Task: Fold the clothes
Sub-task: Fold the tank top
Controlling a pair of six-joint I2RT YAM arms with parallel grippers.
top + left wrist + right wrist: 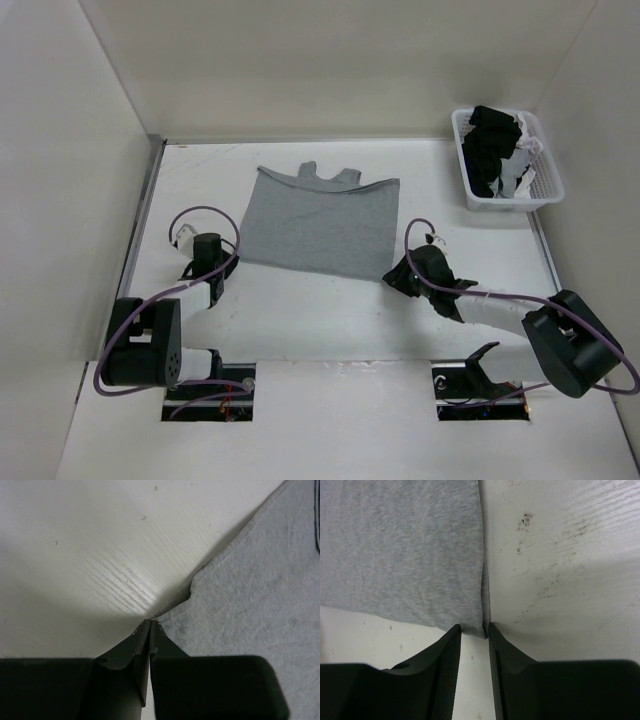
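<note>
Where the tips meet on the left gripper (150,622), shut tight, no gap. Sits right at the near left corner of the tank top (260,605), with a small pucker in the hem just ahead of the tips. Can't tell whether any cloth is actually nipped between them; maybe only touching the edge. Down low on the table (75,555), with bare white surface left of these jaws and grey knit to the right and ahead.

On the right gripper (472,629), part open, with a clear gap between the fingers (447,660). Straddles the near right corner of the tank top, with the corner tip and side hem in the gap, not clamped. Grey cloth ahead and left of these jaws, scuffed table ahead and right.

Further out, from above: spread flat and unfolded ahead of both jaws and between them, hem toward the arms, straps and scooped neck on the far side. Well beyond the right jaws, off to their right, a white basket (515,204) holding black garments (488,150) and white cloth pieces (522,172).
</note>
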